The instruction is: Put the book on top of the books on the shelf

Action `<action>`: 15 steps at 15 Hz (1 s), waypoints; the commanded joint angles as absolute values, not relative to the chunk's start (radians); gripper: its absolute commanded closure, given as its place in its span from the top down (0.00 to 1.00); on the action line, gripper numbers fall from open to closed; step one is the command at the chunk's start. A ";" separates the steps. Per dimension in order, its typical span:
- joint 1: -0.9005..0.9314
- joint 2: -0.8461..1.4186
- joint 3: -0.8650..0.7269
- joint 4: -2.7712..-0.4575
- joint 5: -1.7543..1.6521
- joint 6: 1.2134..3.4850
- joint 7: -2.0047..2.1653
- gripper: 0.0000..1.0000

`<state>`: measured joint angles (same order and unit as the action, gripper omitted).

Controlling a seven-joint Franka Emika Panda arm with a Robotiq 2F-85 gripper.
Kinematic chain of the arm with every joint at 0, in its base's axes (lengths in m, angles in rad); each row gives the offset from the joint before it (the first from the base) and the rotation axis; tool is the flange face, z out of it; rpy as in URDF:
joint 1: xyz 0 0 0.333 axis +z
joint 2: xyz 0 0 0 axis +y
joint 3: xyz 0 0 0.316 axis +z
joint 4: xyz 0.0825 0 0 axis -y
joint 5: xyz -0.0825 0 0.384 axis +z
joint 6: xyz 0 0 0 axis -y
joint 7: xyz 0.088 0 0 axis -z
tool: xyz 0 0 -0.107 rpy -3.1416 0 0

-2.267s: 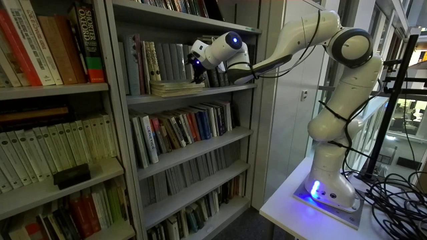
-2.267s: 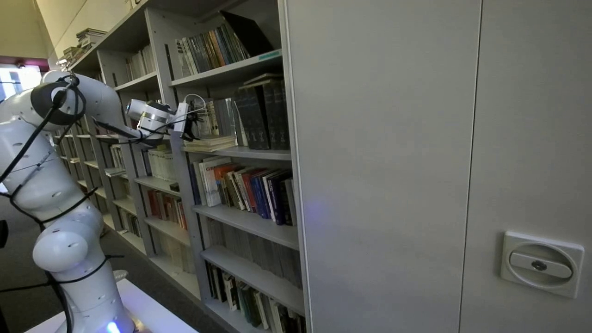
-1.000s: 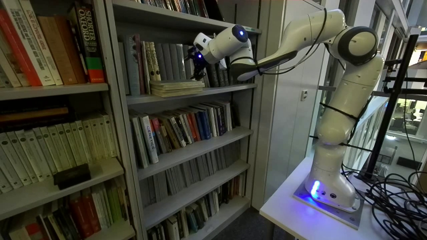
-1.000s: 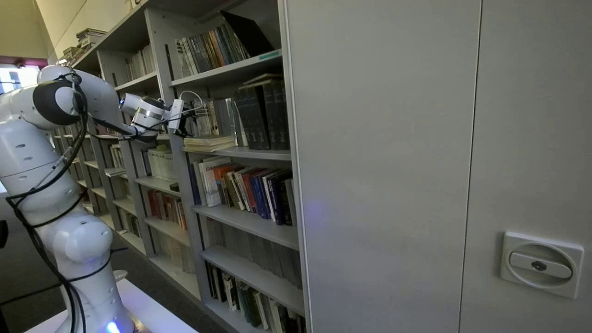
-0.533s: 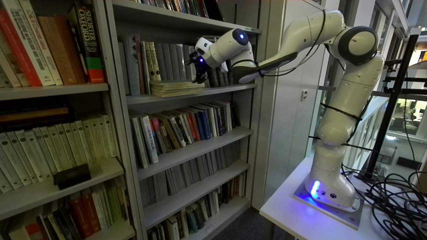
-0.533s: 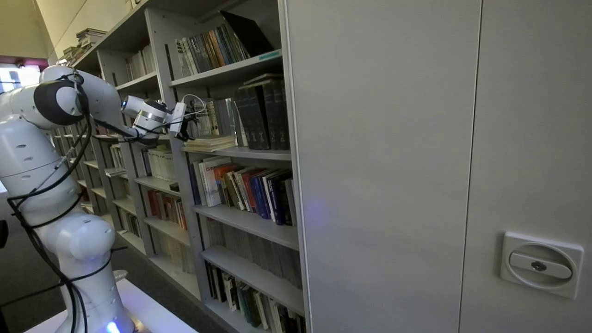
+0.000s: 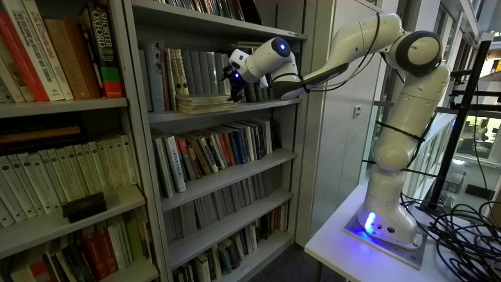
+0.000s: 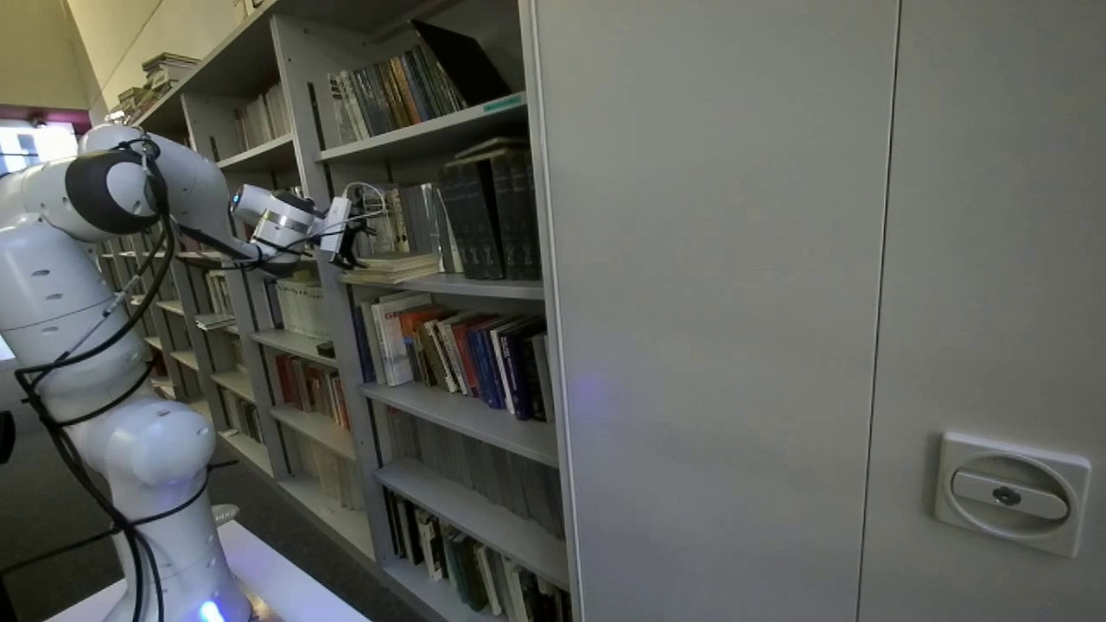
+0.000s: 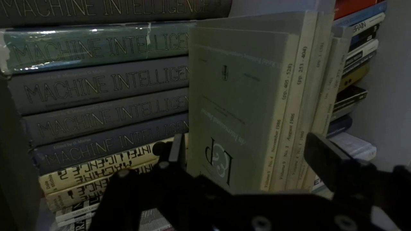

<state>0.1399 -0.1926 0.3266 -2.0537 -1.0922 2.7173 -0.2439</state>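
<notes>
The shelf (image 7: 164,116) is the light-grey metal bookcase, also in an exterior view (image 8: 505,287). The upright grey and white books (image 7: 199,72) stand on its tier; the wrist view shows their "Machine Intelligence" spines (image 9: 106,81). Before them lies a flat stack of thin pale books (image 7: 207,104), also in an exterior view (image 8: 393,268). A grey-green book (image 9: 237,106) is at the top of this stack. My gripper (image 9: 245,147) is open and empty at the stack's near end, also in both exterior views (image 7: 231,86) (image 8: 365,246). One finger is level above the top cover, the other near the lower spines. I cannot tell about contact.
A tier above (image 7: 219,18) overhangs the gripper. Dark thick volumes (image 8: 497,207) stand on the same tier. The tier below holds colourful books (image 7: 231,145), also in the wrist view (image 9: 353,35). A tall cabinet door (image 8: 708,302) adjoins the bookcase.
My gripper drew back and rose from the stack, then came down again and tilted slightly forward at the stack's near end. It stays open. The books have not moved.
</notes>
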 commanded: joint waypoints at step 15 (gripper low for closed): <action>0.132 -0.107 0.353 -1.971 -1.319 2.656 -0.094 1.00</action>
